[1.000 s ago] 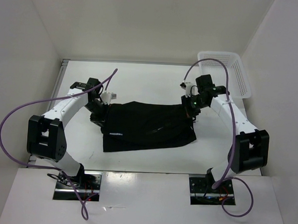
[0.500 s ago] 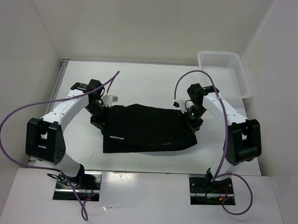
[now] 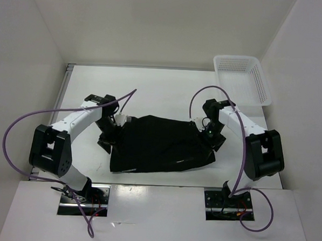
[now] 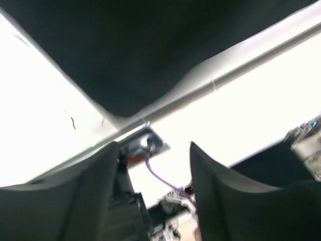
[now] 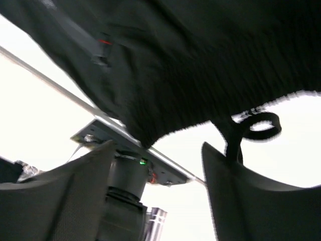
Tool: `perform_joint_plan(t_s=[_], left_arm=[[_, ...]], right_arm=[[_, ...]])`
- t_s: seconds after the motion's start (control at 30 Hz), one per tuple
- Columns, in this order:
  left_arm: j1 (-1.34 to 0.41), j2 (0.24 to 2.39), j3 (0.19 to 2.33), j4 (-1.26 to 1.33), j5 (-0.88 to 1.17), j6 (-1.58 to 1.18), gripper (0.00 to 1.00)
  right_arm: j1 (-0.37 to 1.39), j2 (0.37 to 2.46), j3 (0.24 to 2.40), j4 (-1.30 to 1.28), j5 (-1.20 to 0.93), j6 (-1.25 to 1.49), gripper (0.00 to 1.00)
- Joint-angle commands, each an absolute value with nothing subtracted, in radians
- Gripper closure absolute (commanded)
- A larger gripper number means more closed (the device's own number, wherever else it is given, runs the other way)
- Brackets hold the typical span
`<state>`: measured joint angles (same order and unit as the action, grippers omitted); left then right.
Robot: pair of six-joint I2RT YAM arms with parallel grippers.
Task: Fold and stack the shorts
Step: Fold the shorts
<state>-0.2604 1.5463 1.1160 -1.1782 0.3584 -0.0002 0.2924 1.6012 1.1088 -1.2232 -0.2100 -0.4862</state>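
If you begin at the left of the shorts [image 3: 159, 145], you see the purple cable [image 3: 20, 125] of the left arm making a wide loop well apart from the cloth, out over the left side of the white table [image 3: 152, 87]. The left gripper [image 4: 153, 146] is at the left edge of the shorts, low over the table. In the left wrist view its two dark fingers [image 4: 98, 181] stand spread, with the table edge, a metal plate and some purple cable showing between them. No cloth is between the fingers, and the black fabric fills the top of that view. The shorts themselves lie about in the middle of the table as one black, soft heap, wider than deep, with some creases on top; their near edge is fairly straight and their right side is more bunched. You cannot tell from above how many layers lie on each other. At the right edge of the shorts is the right gripper [image 5: 158, 150], also low. The right wrist view shows its jaws apart and nothing pinched between them, while the fabric hangs across the upper part of that view. A black drawstring loop [image 5: 261, 125] comes out from the edge of the shorts just beside the right finger; whether it touches the finger is not clear. Behind and to the right of the shorts, well apart from them, a white mesh basket [image 3: 243, 76] stands at the far right corner.
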Motion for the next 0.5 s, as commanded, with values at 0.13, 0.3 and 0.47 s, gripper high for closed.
perform_joint_plan(t_s=[0.13,0.3,0.47], left_arm=[[-0.287,1.566,1.172,-1.229,0.204,0.000,0.08],[-0.278,1.643,1.225,-0.997,0.028,0.000,0.05],[-0.235,1.744,1.299,-0.816,-0.067,0.000,0.04]], right_arm=[[0.267,1.428,1.126,-1.050,-0.078,-0.488,0.17],[0.267,1.440,1.207,-0.962,-0.173,-0.443,0.17],[0.267,1.526,1.255,-0.807,-0.074,-0.336,0.17]])
